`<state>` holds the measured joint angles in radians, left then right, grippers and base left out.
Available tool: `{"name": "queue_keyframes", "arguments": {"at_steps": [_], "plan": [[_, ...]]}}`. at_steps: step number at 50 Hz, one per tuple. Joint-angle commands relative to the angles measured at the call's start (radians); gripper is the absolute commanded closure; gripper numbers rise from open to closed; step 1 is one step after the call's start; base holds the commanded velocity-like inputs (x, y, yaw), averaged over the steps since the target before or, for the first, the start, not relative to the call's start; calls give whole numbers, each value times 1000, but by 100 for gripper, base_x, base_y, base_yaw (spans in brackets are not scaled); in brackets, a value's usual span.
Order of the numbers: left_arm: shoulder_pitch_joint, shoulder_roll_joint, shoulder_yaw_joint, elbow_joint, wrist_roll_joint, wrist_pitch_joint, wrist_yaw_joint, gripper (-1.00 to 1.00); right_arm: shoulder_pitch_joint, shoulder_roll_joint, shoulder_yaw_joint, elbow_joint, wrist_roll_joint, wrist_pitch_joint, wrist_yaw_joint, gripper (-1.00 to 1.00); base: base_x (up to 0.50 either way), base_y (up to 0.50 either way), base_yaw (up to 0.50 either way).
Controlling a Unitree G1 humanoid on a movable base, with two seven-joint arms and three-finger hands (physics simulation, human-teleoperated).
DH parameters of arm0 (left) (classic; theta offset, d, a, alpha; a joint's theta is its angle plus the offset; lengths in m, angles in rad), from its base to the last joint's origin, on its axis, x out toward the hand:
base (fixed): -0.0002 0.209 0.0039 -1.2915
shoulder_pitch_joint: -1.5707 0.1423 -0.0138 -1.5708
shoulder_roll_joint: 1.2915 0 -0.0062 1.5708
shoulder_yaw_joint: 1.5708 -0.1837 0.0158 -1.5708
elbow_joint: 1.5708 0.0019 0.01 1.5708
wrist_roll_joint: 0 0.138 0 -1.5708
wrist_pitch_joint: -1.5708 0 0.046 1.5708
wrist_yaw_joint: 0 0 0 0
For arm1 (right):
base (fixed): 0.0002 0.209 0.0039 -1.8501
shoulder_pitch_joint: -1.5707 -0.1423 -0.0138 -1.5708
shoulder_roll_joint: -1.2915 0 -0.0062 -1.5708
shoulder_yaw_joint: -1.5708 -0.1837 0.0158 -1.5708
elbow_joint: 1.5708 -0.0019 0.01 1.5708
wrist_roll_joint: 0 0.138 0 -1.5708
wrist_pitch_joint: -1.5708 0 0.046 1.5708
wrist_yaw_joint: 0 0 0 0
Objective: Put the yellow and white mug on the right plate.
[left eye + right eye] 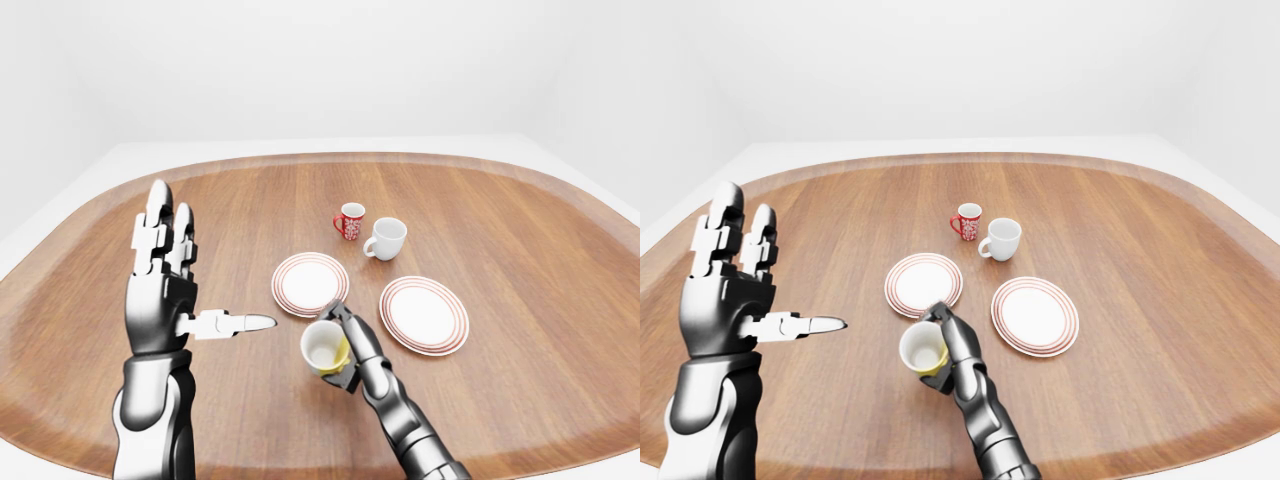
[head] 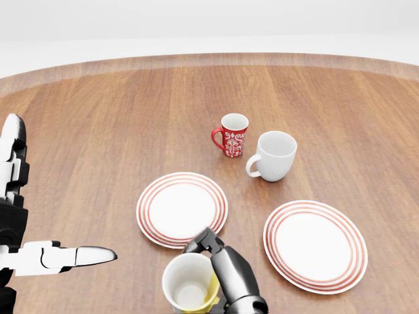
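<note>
The yellow and white mug (image 2: 190,291) is held in my right hand (image 2: 226,275), whose fingers close round its side; it hangs just above the table, below the left plate (image 2: 182,208). The right plate (image 2: 314,243), white with red rings, lies to the right of the hand and is bare. My left hand (image 1: 165,290) is raised at the left with its fingers spread open, holding nothing.
A red patterned mug (image 2: 233,135) and a white mug (image 2: 273,156) stand above the two plates. All sit on a large round wooden table (image 1: 500,210) whose edge curves along the top of the eye views.
</note>
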<state>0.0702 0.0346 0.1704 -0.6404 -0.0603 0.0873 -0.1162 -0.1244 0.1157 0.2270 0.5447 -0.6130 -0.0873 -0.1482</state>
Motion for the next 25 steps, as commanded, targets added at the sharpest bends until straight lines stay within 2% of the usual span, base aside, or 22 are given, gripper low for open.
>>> {"name": "queue_keyframes", "arguments": {"at_steps": [1,16,25], "plan": [[-1,0,-1,7,1,0,0,-100,-12,-43,-43,-180,32,0,65,100,0,0,0],[-1,1,2,-1,-1,0,0,-100,-149,-102,-141,-61,106,0,64,100,0,0,0],[-3,2,3,2,-1,0,0,-100,-254,-159,-196,113,139,0,25,100,0,0,0]]}}
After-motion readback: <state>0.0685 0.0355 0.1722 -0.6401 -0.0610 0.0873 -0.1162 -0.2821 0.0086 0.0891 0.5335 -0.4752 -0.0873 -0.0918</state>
